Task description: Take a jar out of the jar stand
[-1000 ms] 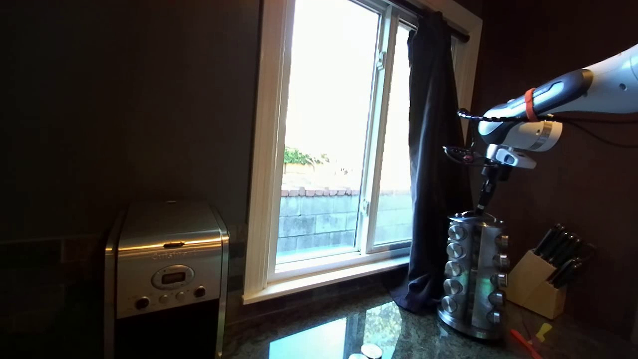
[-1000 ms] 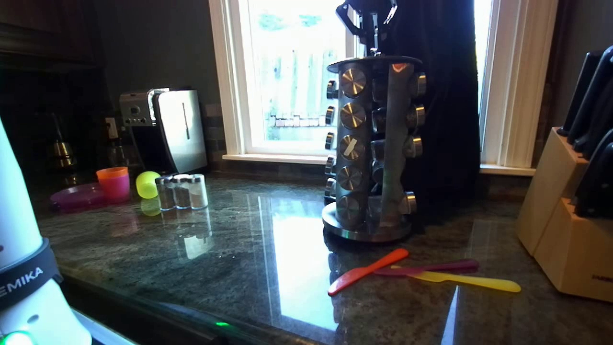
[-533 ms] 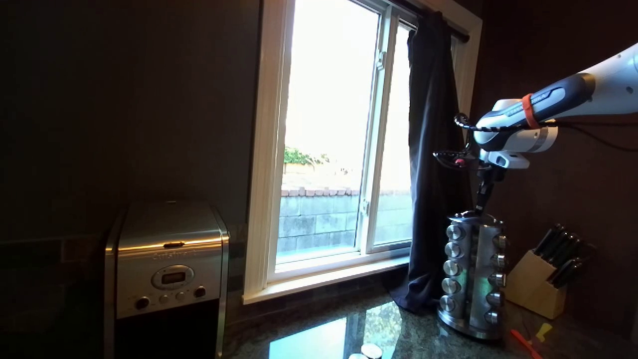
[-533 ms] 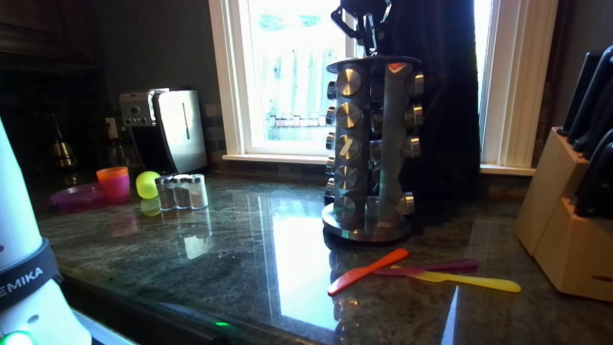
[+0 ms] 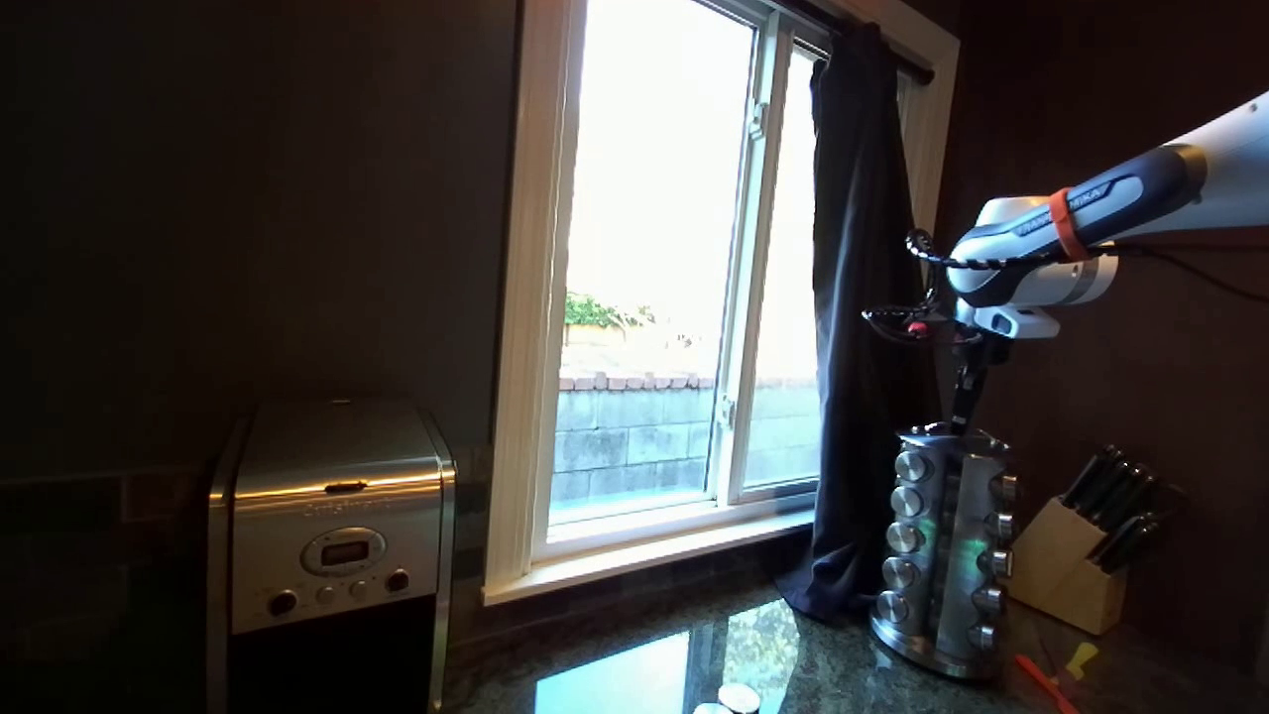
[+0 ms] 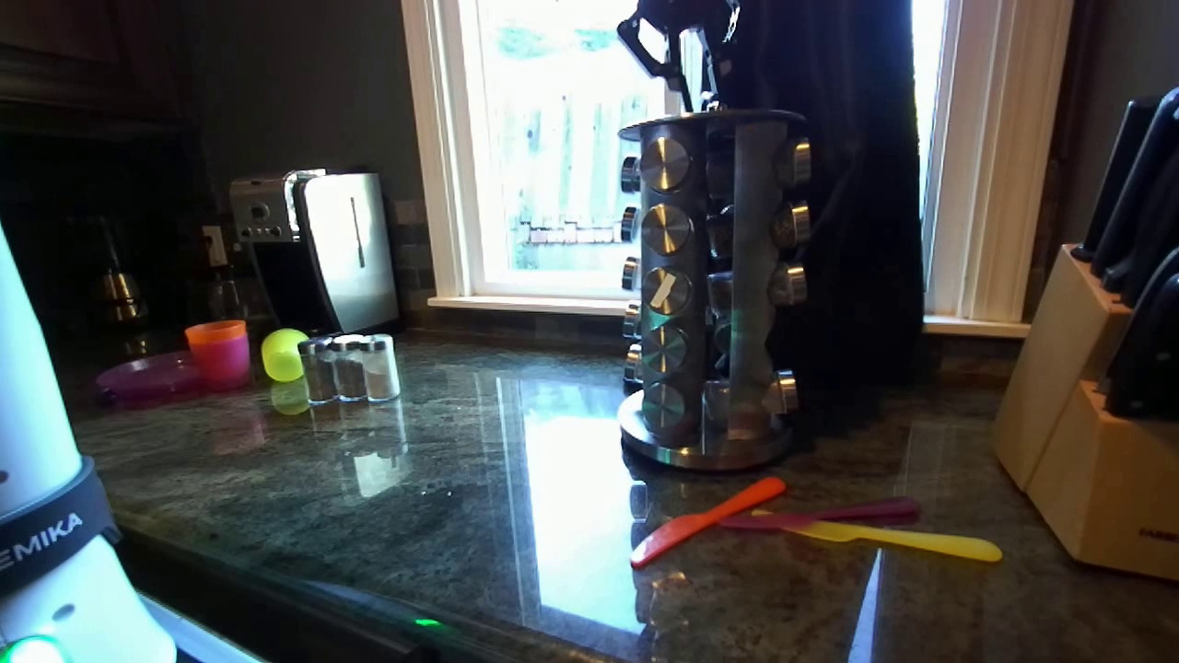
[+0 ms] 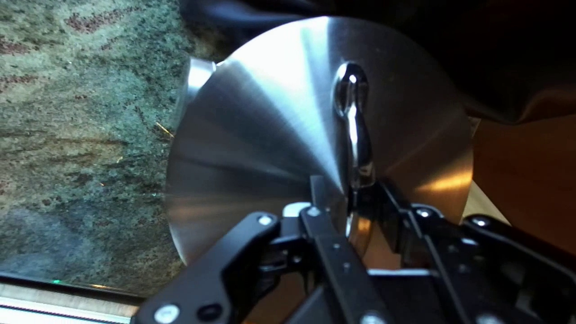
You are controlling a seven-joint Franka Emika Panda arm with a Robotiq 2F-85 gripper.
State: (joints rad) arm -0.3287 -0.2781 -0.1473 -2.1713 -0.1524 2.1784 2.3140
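Note:
The jar stand (image 6: 753,239) is a tall silvery carousel standing upright on the dark counter, also in an exterior view (image 5: 960,595). Columns of shiny round-lidded jars (image 6: 665,228) face outward; the right column shows a gap above its lowest jar. In the wrist view, the stand's round top (image 7: 261,112) fills the middle and one jar (image 7: 200,76) juts out past its left edge. My gripper (image 7: 350,183) is open just over the top, with its fingers apart on either side of the curved metal handle (image 7: 353,90). It shows above the stand in both exterior views (image 6: 698,103) (image 5: 960,426).
A wooden knife block (image 6: 1059,396) stands to the right of the stand. Plastic knives (image 6: 709,520) lie in front of it. A dark curtain (image 5: 863,297) hangs close behind. Glass shakers (image 6: 350,368), a pink cup (image 6: 219,354) and a silver appliance (image 6: 345,249) stand farther left.
The gripper's fingers have parted; they looked close together a second ago. The gripper has moved a little left in an exterior view. The stand has shifted and turned slightly.

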